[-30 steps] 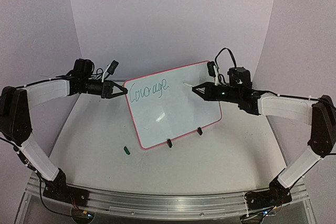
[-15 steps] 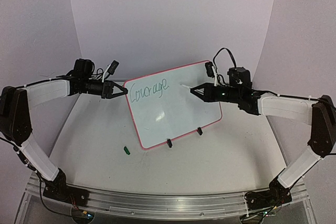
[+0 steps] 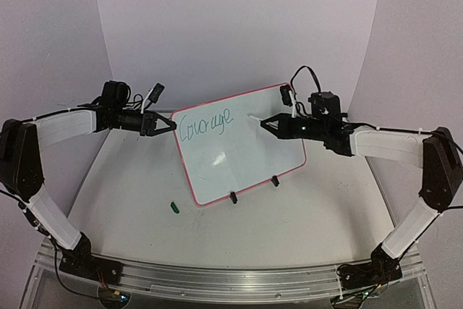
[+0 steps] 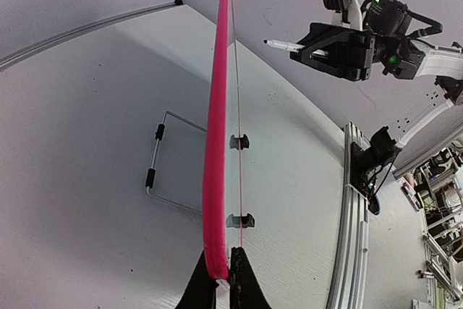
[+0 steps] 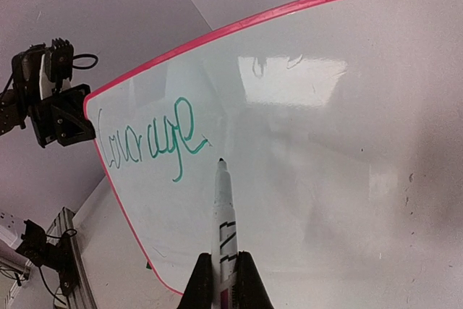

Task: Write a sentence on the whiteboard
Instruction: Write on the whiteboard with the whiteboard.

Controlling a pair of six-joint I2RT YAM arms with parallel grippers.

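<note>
The right gripper (image 5: pixel 222 265), at the bottom centre of its wrist view, is clamped on a marker (image 5: pixel 223 215). The marker's tip points at the whiteboard (image 5: pixel 347 142), just right of the sentence (image 5: pixel 148 139), which is only a green "Courage" at centre left. The left wrist view alone shows a gap between tip and board. It also shows the left gripper (image 4: pixel 221 262) pinching the pink frame (image 4: pixel 215 142) at bottom centre. The top view shows the board tilted on two black clip feet (image 3: pixel 233 197).

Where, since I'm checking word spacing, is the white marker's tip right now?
In the right wrist view, the white marker held by the right gripper points its tip just right of the green word "Courage" on the pink-framed whiteboard.
</note>
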